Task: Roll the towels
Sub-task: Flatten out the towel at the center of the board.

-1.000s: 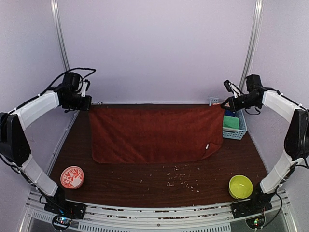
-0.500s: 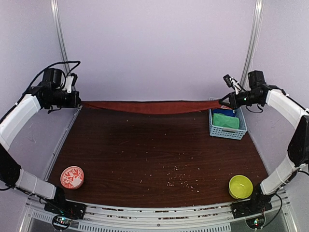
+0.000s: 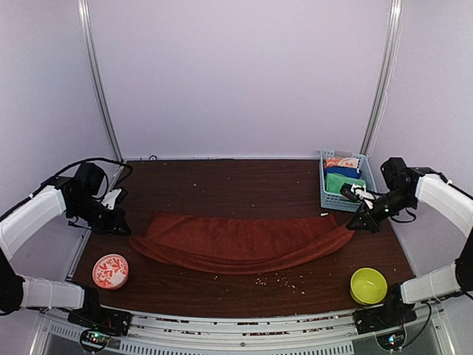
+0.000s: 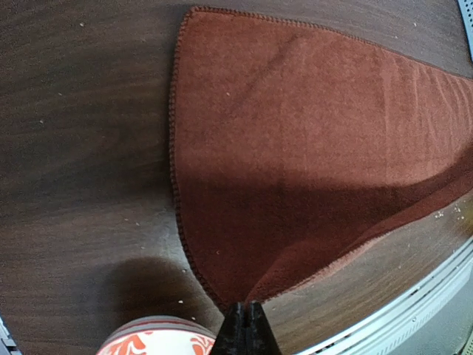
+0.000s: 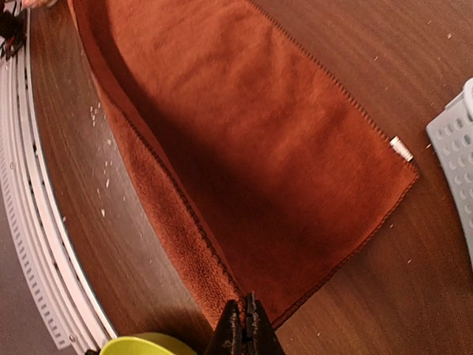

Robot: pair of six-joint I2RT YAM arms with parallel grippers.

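Note:
The rust-red towel (image 3: 240, 240) is being laid out unfolded across the middle of the table, its near edge sagging in a curve. My left gripper (image 3: 124, 231) is shut on its left corner; in the left wrist view the gripper (image 4: 246, 314) pinches the cloth (image 4: 310, 163). My right gripper (image 3: 358, 224) is shut on the right corner; in the right wrist view the gripper (image 5: 244, 314) pinches the towel (image 5: 251, 140). The green towel (image 3: 344, 182) sits in the blue basket (image 3: 326, 200) at the back right.
A red patterned bowl (image 3: 110, 271) stands at the front left, also in the left wrist view (image 4: 159, 339). A yellow-green bowl (image 3: 368, 285) stands at the front right, also in the right wrist view (image 5: 151, 345). Crumbs (image 3: 273, 279) lie near the front middle.
Both grippers came down and toward me from high at the back, carrying the red towel's corners. The towel, held taut at the back edge, now is being spread on the table's middle.

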